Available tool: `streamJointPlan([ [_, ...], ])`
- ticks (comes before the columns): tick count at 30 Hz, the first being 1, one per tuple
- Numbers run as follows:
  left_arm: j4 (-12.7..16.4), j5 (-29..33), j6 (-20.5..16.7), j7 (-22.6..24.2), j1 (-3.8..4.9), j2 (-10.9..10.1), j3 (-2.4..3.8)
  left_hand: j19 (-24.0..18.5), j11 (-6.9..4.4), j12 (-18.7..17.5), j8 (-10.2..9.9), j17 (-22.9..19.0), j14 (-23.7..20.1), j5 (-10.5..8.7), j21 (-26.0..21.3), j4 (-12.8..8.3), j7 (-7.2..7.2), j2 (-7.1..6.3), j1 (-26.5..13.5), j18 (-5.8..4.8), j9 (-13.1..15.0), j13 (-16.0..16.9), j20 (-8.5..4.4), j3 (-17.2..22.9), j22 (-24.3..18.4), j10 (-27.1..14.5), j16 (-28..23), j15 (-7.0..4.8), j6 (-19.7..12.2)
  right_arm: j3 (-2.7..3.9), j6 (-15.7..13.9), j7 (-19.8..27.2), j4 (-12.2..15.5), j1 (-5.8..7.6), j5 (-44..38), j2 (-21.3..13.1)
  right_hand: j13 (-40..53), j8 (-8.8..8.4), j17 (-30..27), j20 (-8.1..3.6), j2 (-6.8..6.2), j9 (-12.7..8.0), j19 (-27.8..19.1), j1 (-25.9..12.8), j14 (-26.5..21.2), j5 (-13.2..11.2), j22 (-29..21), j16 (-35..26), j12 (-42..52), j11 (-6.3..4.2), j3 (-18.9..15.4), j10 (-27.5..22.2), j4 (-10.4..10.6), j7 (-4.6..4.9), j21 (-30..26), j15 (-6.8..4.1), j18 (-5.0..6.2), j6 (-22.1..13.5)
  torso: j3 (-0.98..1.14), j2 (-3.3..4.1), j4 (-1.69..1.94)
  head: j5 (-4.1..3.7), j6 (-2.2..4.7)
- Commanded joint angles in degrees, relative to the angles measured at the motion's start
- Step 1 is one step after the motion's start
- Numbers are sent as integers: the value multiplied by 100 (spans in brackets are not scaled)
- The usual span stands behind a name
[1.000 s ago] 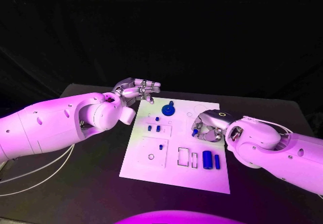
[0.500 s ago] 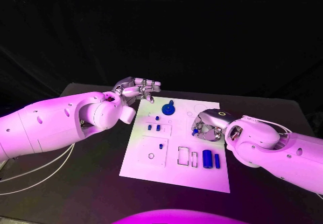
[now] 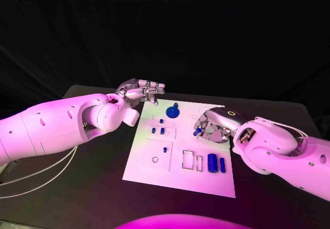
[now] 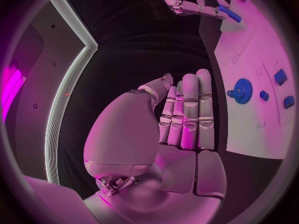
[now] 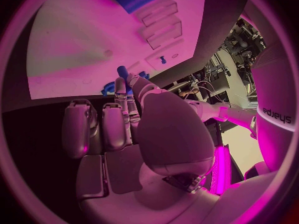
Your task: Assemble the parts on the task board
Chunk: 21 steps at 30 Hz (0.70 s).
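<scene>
Blue parts were mostly seated on the white task board: gear near its top, pegs left of centre, two bars lower right. Your right hand pinched a small blue peg above the board's middle, not yet placed. Left hand at the upper left corner, fingers straight together, held nothing. Several slots looked unfilled.

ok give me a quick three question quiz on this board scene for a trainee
1. True or false: the left hand holds a blue part.
2. Which hand pinches a small blue part over the task board? A) left B) right
3. Fill in: the blue gear sits near the board's ____ edge, seen from the robot.

Key: 1 false, its fingers are straight and bare. 2 B, the right hand. 3 far.
</scene>
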Motion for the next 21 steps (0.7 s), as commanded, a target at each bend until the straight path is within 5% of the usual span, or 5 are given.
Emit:
streamJointPlan([
  [1, -2, -5, 100, 19, 6, 29, 3, 38, -2, 9, -15, -7, -37, -4, -33, -11, -16, 49, -5, 75, -9, 8, 19, -38, -9, -34, -27, 21, -34, 5, -209, 55, 201, 29, 110, -4, -1, 26, 4, 8, 13, 87, 50, -10, 201, 19, 1004, 34, -41, 3, 26, 15, 1, 6, 35, -35, -79, 49, -3, 2, 3, 17, 10],
  [9, -26, -5, 115, 10, 5, 79, 2, 38, -2, 9, -15, -7, -37, -4, -33, -11, -16, 49, -5, 75, -9, 8, 19, -38, -9, -34, -27, 21, -34, 11, -188, 182, 428, -73, 181, 427, -2, 20, -4, 7, 5, 90, 44, -16, 200, 31, 1001, 30, -59, 10, 36, 11, -4, 19, 16, -32, -76, 39, -2, 2, 2, 124, 1],
  [21, -36, -5, 115, 1, 6, 138, 1, 42, -4, 25, -7, -17, -39, -4, -46, -15, -19, 62, -5, 77, -11, 13, 21, -51, -19, -35, -29, 20, -29, -55, -93, 330, 40, -488, 147, 1230, -5, 9, -15, 9, 4, 94, 35, -20, 198, 49, 996, 25, -83, 21, 58, 5, -13, 36, -9, -25, -72, 23, -12, 15, 2, 277, -44],
])
